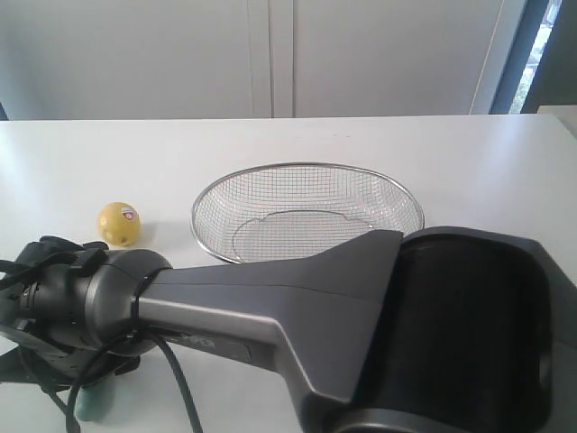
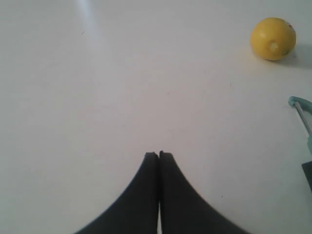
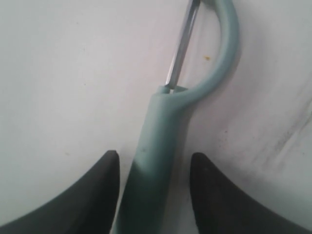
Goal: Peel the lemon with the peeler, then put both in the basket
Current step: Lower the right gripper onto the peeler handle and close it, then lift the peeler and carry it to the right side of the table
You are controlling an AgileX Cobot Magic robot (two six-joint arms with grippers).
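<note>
The yellow lemon (image 1: pixel 119 223) with its red-and-white sticker lies on the white table left of the basket (image 1: pixel 311 165); the left wrist view shows the lemon (image 2: pixel 273 38) far off. The teal peeler (image 3: pixel 165 126) lies flat on the table, looped head and metal blade pointing away. My right gripper (image 3: pixel 153 158) is open, one finger on each side of the handle with gaps on both sides. In the exterior view the right arm (image 1: pixel 270 289) reaches across to the front left, and a bit of teal handle (image 1: pixel 93 408) shows beneath it. My left gripper (image 2: pixel 159 154) is shut and holds nothing.
The silver wire basket holds nothing and stands mid-table. The right arm's large dark body (image 1: pixel 469 334) blocks the front right of the exterior view. A white wall (image 1: pixel 270 54) runs behind the table. The peeler's head (image 2: pixel 303 109) shows at the edge of the left wrist view.
</note>
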